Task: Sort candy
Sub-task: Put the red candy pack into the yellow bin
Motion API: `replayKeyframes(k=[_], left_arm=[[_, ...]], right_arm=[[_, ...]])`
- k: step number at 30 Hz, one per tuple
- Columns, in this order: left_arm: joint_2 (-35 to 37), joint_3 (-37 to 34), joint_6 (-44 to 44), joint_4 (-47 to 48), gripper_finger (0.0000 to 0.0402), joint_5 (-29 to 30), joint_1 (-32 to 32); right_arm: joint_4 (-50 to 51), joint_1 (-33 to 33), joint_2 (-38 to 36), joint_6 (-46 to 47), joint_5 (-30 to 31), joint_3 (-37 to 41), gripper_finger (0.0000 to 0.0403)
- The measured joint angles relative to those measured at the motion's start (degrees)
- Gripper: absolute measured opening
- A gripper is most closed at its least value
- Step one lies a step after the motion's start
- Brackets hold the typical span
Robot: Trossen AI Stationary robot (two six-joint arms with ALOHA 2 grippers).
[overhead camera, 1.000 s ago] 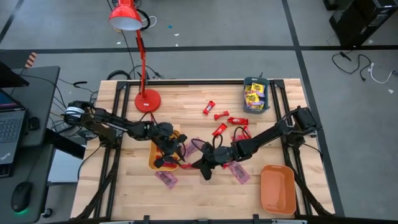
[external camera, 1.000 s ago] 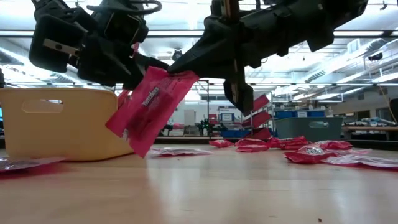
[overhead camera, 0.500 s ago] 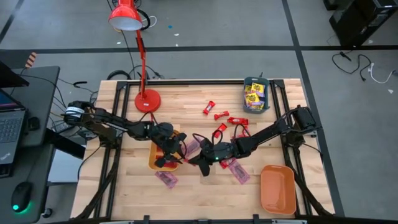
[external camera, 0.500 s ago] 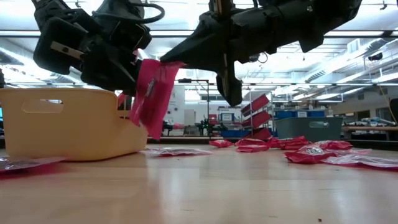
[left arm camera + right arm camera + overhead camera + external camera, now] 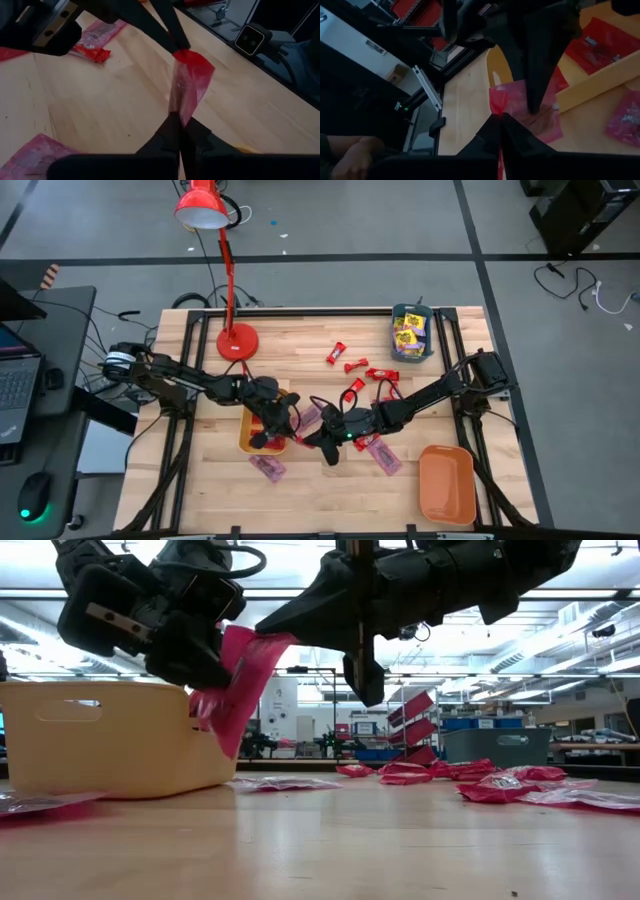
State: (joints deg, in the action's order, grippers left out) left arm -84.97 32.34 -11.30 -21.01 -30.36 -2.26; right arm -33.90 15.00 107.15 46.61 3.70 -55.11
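Observation:
A pink candy packet [image 5: 237,680] hangs in the air between both grippers, just past the rim of the yellow tray [image 5: 100,740], which stands near the table's middle left [image 5: 248,436]. My left gripper [image 5: 179,125] is shut on one end of the packet. My right gripper [image 5: 499,122] is shut on the other end. More pink packets [image 5: 267,467] and red sweets [image 5: 354,366] lie flat on the table. Yellow packets fill the teal tray [image 5: 412,332]. My left gripper pinches the packet's lower end [image 5: 180,112] between its two fingers, which come from the table's left. The packet is clear of the table and stretches up to the other gripper. My right gripper pinches the packet's upper end [image 5: 184,54] between its two fingertips, coming from the table's right, slanting down. The packet is lifted clear and runs from this hold down to the left gripper.
A red desk lamp [image 5: 236,340] stands at the far left. An orange tray [image 5: 447,483] sits at the near right corner. Pink packets [image 5: 385,457] lie near the right arm, with bare wood along the near edge.
My right gripper has kept the pink packet beside the left gripper by the yellow tray. The packet, which hung broadside below it, has turned edge-on. My left gripper has shut on its lower end.

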Motion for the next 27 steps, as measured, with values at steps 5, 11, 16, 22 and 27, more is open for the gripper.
replayKeyframes(k=[5, 11, 16, 22, 27], left_arm=[[0.0, 0.0, 1.35, -1.65, 0.0002, -1.85, 0.0], [0.0, 0.0, 6.53, -6.67, 0.0001, -12.58, -0.11], [0.0, 0.02, 15.74, -17.6, 0.0001, -20.44, -0.11], [2.56, 0.11, 33.64, -27.81, 0.0, -32.88, 1.94], [7.42, 0.07, 41.85, -26.0, 0.0, -37.77, 2.73]], right_arm=[[3.28, 0.09, -2.32, -1.86, -0.55, 0.0, 0.0012], [15.1, 1.05, -10.07, -4.37, -0.54, -0.02, 0.0009], [25.14, 2.07, -16.44, -7.72, 3.93, -0.02, 0.0001], [35.0, 2.76, -20.67, -9.67, 12.68, -0.02, 0.0], [37.0, 2.82, -20.15, -10.43, 14.68, -0.02, 0.0]])
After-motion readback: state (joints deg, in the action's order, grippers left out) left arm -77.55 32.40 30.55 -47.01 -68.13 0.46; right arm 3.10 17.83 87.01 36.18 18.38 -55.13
